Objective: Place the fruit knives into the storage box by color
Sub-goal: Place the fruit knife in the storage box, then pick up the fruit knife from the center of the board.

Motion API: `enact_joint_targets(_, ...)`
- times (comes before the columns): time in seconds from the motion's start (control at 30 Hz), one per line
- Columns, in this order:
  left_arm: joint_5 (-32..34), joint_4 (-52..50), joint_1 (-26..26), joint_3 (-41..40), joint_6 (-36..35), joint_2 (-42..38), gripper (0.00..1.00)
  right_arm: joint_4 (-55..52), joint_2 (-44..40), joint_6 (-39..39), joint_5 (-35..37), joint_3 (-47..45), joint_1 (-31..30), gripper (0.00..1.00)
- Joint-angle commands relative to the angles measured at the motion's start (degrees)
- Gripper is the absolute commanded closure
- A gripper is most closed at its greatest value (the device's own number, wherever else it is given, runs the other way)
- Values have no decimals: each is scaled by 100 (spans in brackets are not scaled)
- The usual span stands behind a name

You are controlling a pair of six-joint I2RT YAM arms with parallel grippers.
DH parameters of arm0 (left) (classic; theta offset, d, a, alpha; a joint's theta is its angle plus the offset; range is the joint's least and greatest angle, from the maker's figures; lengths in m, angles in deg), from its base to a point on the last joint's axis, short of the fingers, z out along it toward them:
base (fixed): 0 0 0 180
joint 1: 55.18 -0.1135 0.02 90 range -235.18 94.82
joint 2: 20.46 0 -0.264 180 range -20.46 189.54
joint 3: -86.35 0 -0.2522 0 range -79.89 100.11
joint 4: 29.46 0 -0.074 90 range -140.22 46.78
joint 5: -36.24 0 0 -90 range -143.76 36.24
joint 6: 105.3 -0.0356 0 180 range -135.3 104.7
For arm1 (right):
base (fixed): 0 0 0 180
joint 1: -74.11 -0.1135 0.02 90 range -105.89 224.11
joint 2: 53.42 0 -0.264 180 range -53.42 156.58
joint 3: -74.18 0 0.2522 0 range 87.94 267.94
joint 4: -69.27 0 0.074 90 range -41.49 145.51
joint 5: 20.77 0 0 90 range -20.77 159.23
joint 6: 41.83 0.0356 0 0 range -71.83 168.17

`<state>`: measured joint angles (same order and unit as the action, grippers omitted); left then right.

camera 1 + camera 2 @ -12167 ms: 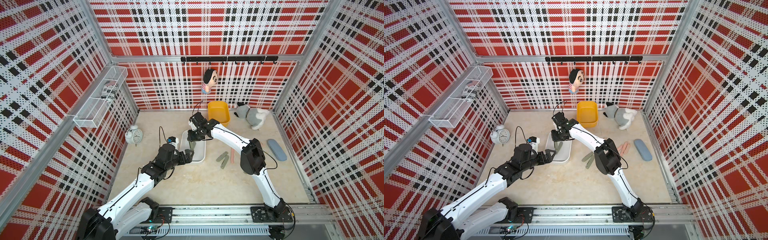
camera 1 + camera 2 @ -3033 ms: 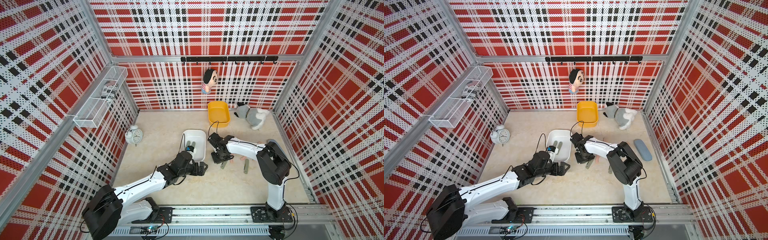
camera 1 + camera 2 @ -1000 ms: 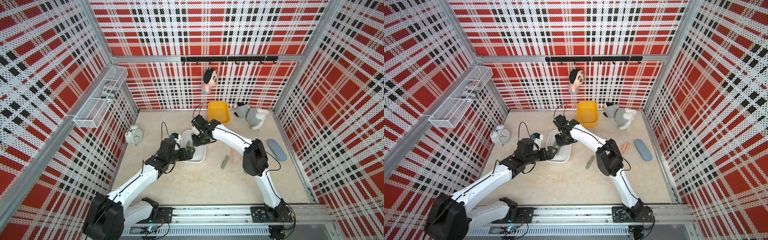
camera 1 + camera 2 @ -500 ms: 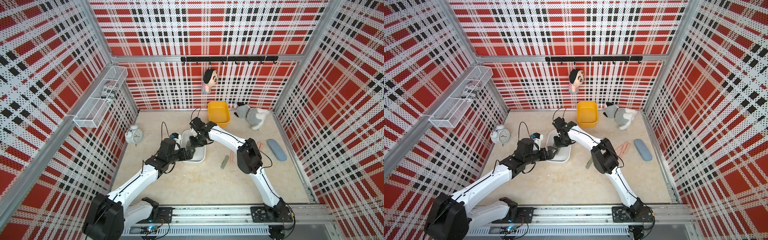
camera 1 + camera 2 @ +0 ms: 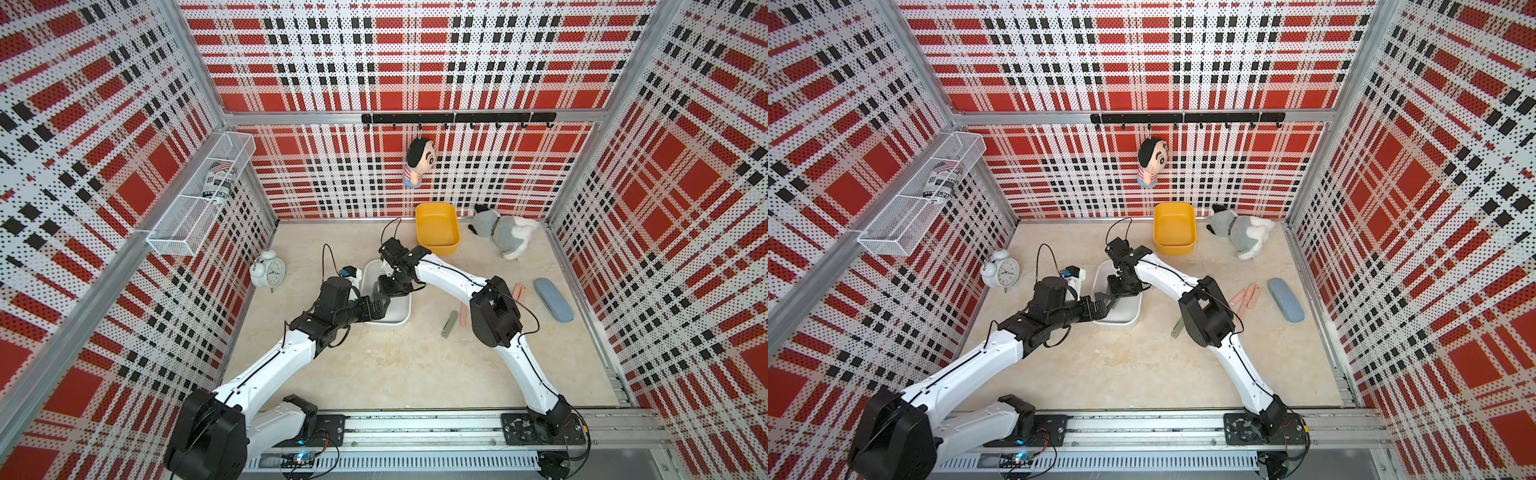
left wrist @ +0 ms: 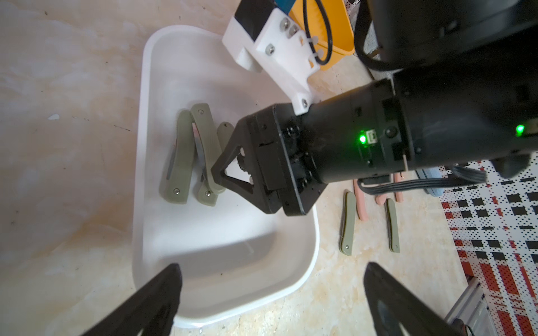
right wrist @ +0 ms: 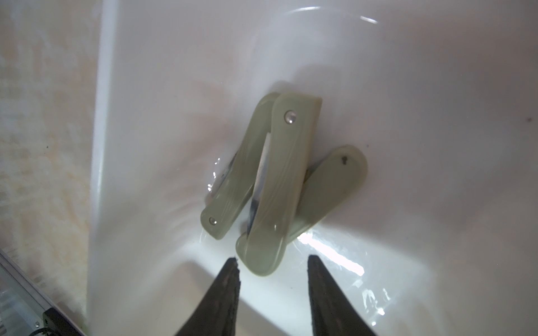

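Note:
Three sage green fruit knives lie crossed in the white storage box (image 7: 116, 116); the top one (image 7: 279, 186) rests on the other two (image 7: 233, 174) (image 7: 332, 186). My right gripper (image 7: 272, 261) hangs open just over the top knife's end, touching nothing, low inside the box (image 5: 401, 320) in both top views. My left gripper (image 6: 270, 266) is wide open and empty at the box's near rim (image 6: 139, 145). Green knives (image 6: 348, 224) (image 6: 393, 227) and pink ones (image 5: 1246, 296) lie on the table to the right. A yellow storage box (image 5: 436, 245) stands behind.
An alarm clock (image 5: 268, 272) stands left of the white box. A plush dog (image 5: 505, 235) lies at the back right, and a blue-grey case (image 5: 552, 299) near the right wall. My right arm's elbow (image 5: 494, 316) hangs over the loose knives.
My right gripper has dipped into the white box and opened, leaving a green knife on the two there. My left arm has stayed put.

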<state>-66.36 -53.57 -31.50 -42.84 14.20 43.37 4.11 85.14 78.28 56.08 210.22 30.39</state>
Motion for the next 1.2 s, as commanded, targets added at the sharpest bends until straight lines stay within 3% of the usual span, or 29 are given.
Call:
enact_joint_targets(0.0,122,-194,-36,54,21,-168,1,119,-234,21,-56,-90,22,49)
enact_joint_targets(0.17,175,-302,-33,160,26,-277,1,213,-601,4,-100,-98,48,37)
enact_joint_targets(0.53,161,-380,143,511,-16,-385,1,533,-1963,-19,269,-930,249,31)
enact_joint_targets(0.8,179,159,980,469,255,-391,1,1102,-3712,118,716,-3083,625,30)
enact_joint_targets(1.17,82,1616,2014,-39,842,202,1,896,-5241,651,1381,-5222,681,31)
